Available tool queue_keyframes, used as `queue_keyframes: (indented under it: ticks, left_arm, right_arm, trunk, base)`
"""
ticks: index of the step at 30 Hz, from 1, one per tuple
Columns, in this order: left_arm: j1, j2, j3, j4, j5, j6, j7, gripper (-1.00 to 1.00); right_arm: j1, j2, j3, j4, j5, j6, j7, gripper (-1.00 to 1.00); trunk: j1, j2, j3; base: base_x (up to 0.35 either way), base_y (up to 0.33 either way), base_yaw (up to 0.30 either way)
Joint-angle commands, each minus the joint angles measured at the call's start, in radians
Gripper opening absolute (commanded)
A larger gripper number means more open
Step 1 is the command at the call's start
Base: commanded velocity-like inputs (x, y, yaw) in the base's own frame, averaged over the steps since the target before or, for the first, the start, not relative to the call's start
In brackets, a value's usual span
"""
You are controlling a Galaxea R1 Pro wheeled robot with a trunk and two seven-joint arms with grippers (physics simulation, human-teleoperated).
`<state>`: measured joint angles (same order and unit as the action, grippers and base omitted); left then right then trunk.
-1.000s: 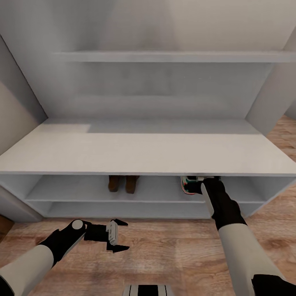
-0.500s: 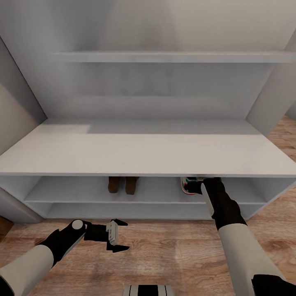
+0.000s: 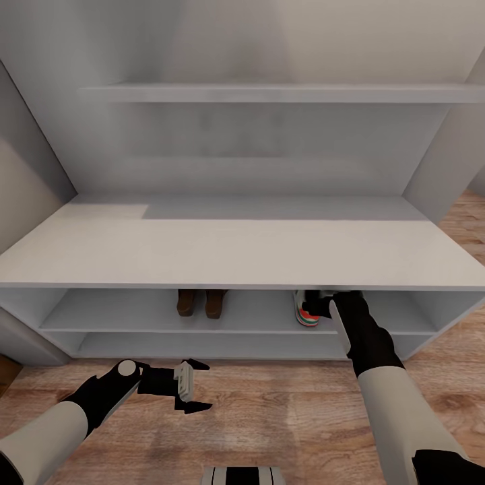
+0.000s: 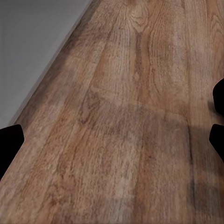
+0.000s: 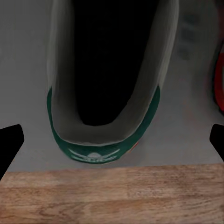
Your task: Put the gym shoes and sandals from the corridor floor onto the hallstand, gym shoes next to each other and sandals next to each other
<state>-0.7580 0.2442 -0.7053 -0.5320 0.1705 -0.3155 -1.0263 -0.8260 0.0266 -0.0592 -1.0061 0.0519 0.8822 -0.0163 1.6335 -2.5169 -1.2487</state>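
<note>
The white hallstand (image 3: 236,252) stands right before me. Two brown sandals (image 3: 202,302) sit side by side on its upper shelf bay. To their right, a white gym shoe (image 3: 307,311) with a green heel rests on the same shelf. My right gripper (image 5: 112,142) hovers open over this gym shoe (image 5: 109,88), whose green heel faces me; the fingertips (image 5: 10,140) stand wide of it. A red edge of a second shoe (image 5: 219,84) shows beside it. My left gripper (image 3: 194,386) hangs open and empty over the corridor floor (image 4: 130,116).
The bench top (image 3: 135,249) overhangs the shelf and hides my right gripper's fingers in the head view. One floating wall shelf sits above. Grey walls close in at left (image 3: 27,168). A lower shelf (image 3: 202,343) runs beneath.
The gym shoe under my right gripper has settled lower and more upright on the shelf, more red now showing. Both arms have hardly moved.
</note>
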Motion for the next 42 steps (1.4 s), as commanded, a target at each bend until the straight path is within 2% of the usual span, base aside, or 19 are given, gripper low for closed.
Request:
queue_keyframes:
  ticks: [1, 10, 31, 42]
  left_arm:
    - [-0.001, 0.001, -0.008, 0.000, 0.007, -0.005, 0.002, 1.00]
    - [-0.001, 0.001, -0.008, 0.000, 0.007, -0.005, 0.001, 1.00]
    - [-0.001, 0.002, -0.008, 0.001, 0.007, -0.007, 0.000, 1.00]
    - [-0.001, 0.001, -0.008, 0.001, 0.007, -0.007, 0.000, 1.00]
  right_arm:
    - [0.000, 0.001, -0.002, -0.001, 0.005, 0.004, 0.001, 1.00]
    - [-0.001, 0.001, -0.001, -0.001, 0.005, 0.004, 0.001, 1.00]
    - [0.000, 0.001, -0.001, -0.002, 0.005, 0.004, 0.002, 1.00]
    - [0.003, 0.001, -0.004, -0.005, 0.005, 0.001, 0.004, 1.00]
  trunk:
    - [0.000, 0.000, -0.001]
    - [0.000, 0.000, -0.001]
    - [0.000, 0.000, -0.001]
    - [0.000, 0.000, -0.001]
  base:
    - [0.000, 0.000, 0.000]
    - [-0.067, 0.000, 0.000]
    - [-0.321, 0.000, 0.000]
    - [-0.041, 0.000, 0.000]
